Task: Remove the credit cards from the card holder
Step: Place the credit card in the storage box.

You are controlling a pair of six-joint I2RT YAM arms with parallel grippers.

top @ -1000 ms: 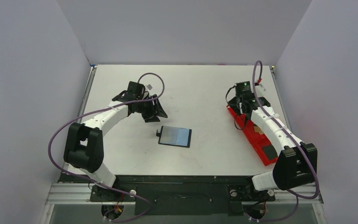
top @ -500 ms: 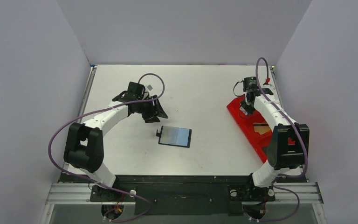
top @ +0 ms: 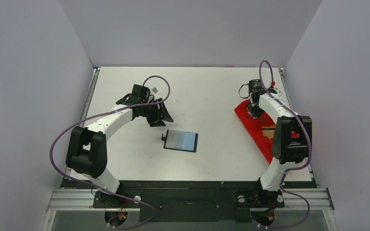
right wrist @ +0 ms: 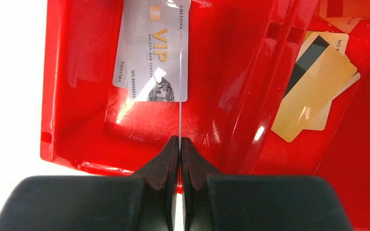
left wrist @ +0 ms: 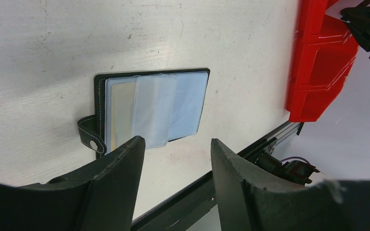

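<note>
I find the left gripper (top: 161,114) empty, its jaws wide apart. At its 5 o'clock, mid-table, the card holder (top: 180,140) lies open flat, with a black stitched cover and clear sleeves. The right gripper (right wrist: 179,144) is pinched together over the glossy red tray (top: 246,123). It grips a card. Its arm has swung toward 12 o'clock since a second ago.

Ahead of left gripper (left wrist: 176,144): flat card holder (left wrist: 154,108), bare table (left wrist: 53,38) around it.
Between its fingers (left wrist: 120,173): free gap.
Under right gripper (right wrist: 179,140): red tray (right wrist: 58,96) walls, divider (right wrist: 265,72) to the right, silver card (right wrist: 149,53) on the floor.
Between right fingertips: thin card (right wrist: 179,120) edge-on, no gap.
</note>
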